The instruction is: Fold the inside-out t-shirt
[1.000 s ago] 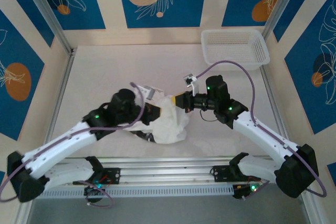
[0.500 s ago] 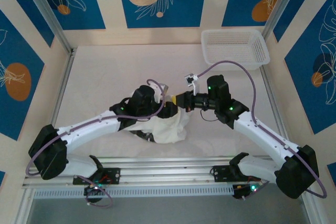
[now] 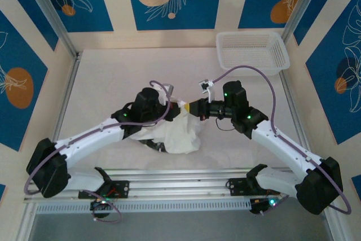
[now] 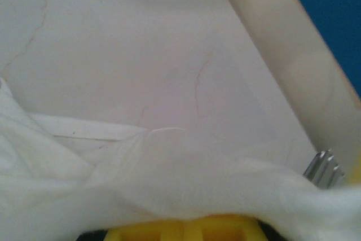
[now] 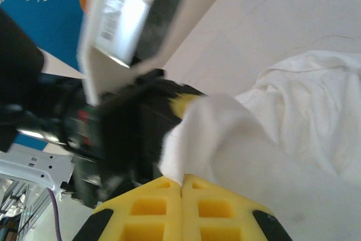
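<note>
A white, wrinkly short-sleeved t-shirt (image 3: 179, 134) with a black patterned part is seen bunched into a crumpled heap on the pale table top (image 3: 107, 88), near the front edge and between the two arms. Its upper part is lifted to where the two grippers meet above the heap. The right gripper (image 5: 181, 196) is seen from its wrist camera with its yellow fingers pressed flat together, and a fold of the white cloth is pinched in the seam between them. The left gripper (image 3: 179, 106) is placed just beside the right gripper, tip to tip. In the left wrist view the cloth is draped across its yellow fingers, so whether they are closed cannot be told. A white plastic mesh basket (image 3: 248, 34) is set at the far right corner, well apart from the shirt.
</note>
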`<move>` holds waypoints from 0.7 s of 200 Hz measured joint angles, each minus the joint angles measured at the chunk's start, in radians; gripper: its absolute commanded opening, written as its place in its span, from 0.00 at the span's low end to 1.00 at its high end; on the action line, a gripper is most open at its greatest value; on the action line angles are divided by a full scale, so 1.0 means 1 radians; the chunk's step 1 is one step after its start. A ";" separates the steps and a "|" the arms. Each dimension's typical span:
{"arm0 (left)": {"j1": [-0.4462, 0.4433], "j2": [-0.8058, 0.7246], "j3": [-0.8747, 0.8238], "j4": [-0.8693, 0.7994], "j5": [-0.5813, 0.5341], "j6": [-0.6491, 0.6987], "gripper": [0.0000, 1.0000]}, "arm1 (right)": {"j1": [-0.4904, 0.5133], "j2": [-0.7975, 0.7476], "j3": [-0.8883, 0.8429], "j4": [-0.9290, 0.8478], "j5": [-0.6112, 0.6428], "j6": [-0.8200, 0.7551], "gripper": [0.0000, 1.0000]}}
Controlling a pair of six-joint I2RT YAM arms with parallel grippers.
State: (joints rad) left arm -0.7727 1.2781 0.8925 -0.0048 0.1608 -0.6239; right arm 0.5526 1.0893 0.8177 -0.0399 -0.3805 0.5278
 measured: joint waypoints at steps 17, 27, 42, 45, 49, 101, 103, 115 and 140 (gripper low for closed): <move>0.006 -0.049 0.000 -0.021 0.024 0.004 0.00 | -0.027 0.000 -0.004 -0.019 0.011 0.000 0.00; 0.007 -0.072 0.000 -0.035 0.037 0.004 0.00 | -0.041 0.000 -0.008 -0.030 0.015 -0.001 0.00; 0.009 -0.098 0.000 -0.051 0.062 0.005 0.00 | -0.058 0.000 -0.011 -0.061 0.047 -0.005 0.08; 0.010 -0.102 0.000 -0.055 0.071 0.005 0.00 | -0.060 0.000 -0.011 -0.070 0.060 -0.005 0.09; 0.011 -0.106 0.000 -0.058 0.079 0.006 0.00 | -0.064 0.000 -0.011 -0.082 0.084 -0.005 0.11; 0.014 -0.114 0.003 -0.134 0.167 0.051 0.00 | -0.072 -0.023 -0.035 -0.188 0.262 -0.036 0.41; 0.014 -0.114 0.003 -0.136 0.168 0.051 0.00 | -0.072 -0.028 -0.039 -0.188 0.260 -0.028 0.42; 0.014 -0.112 0.003 -0.143 0.174 0.058 0.00 | -0.064 -0.069 -0.063 -0.184 0.245 -0.013 0.49; 0.014 -0.098 0.003 -0.146 0.182 0.058 0.00 | -0.010 -0.169 -0.137 -0.121 0.213 0.079 0.59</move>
State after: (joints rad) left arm -0.7589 1.1797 0.8951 -0.1505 0.3424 -0.5659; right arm 0.5423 0.9203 0.6811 -0.1604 -0.1673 0.6067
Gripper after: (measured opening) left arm 0.044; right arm 0.555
